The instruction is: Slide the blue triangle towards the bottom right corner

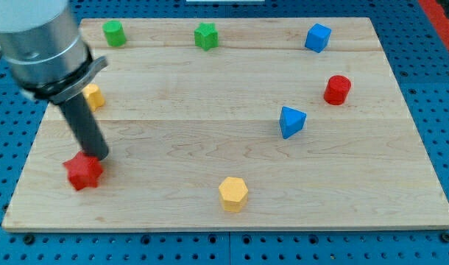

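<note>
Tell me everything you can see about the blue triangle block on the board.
The blue triangular block is a small, solid-looking wedge, matte blue, with a lighter top face and darker sides. It sits flat on the pale wooden board, right of centre, nothing touching it. The red cylinder block is its nearest neighbour. My tip is far off at the view's left.

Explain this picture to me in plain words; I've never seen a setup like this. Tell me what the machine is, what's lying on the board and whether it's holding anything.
There is one picture, from a single camera looking down at a wooden board. The machine is a robot arm ending in a dark rod. It holds nothing; it only pushes. My tip sits at the view's left, against the red star-like block. Also on the board: a blue triangle, a blue cube, a red cylinder, a yellow hexagonal block, a second yellow block partly hidden behind the arm, a green block and a green star.
</note>
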Available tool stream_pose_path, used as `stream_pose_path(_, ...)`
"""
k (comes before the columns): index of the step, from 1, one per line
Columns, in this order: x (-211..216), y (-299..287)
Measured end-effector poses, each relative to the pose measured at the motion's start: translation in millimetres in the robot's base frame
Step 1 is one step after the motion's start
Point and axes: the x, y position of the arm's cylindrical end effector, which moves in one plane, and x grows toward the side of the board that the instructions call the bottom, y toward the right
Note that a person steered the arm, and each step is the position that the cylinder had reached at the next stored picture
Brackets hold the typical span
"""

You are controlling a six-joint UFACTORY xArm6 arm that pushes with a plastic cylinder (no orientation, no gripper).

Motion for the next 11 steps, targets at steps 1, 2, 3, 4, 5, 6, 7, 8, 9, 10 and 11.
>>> stream_pose_path(1, 5, 10)
stream_pose_path(2, -31, 93)
stream_pose_path(3, -70, 162)
stream_pose_path(4, -78, 262)
stream_pose_path(5, -47, 324)
stream_pose_path(6, -23, 335)
stream_pose_path(7, -70, 322)
stream_pose_path(8, -102, 316)
stream_pose_path(9, -81, 364)
stream_pose_path(10, -29, 395)
stream_pose_path(11, 4, 394)
